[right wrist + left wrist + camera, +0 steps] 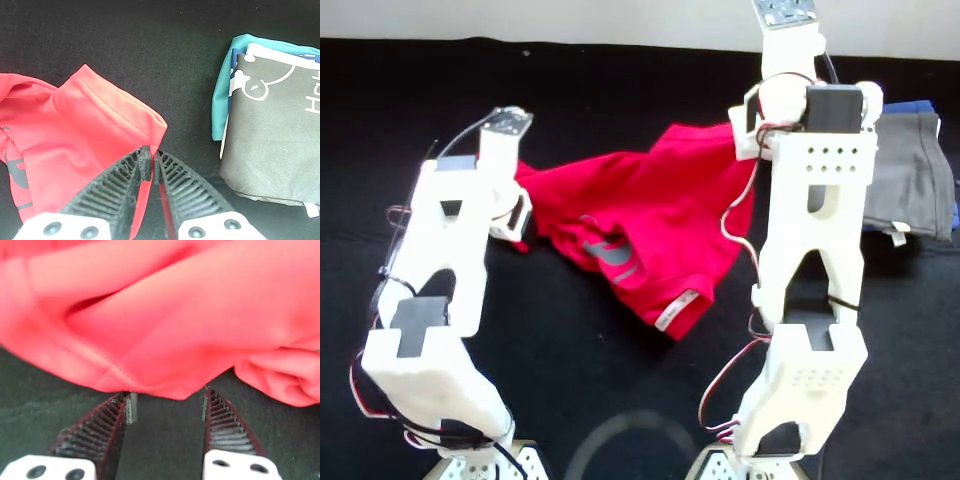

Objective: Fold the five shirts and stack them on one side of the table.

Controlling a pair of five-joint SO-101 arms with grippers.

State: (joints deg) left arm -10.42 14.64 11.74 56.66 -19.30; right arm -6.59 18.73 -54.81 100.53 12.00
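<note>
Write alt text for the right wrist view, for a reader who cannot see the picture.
The right gripper has its jaws shut on a hemmed edge of the red shirt, which lies on the black table. To one side, apart from it, sits a stack of folded shirts, with a grey one on top and blue edges showing beneath.

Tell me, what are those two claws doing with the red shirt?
Left gripper open at red shirt's edge. Right gripper shut on its corner. Folded stack lies apart.

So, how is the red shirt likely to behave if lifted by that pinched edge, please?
Probably floppy: the red shirt lies rumpled in soft folds. It would likely drape from the right gripper, its loose end trailing.
</note>
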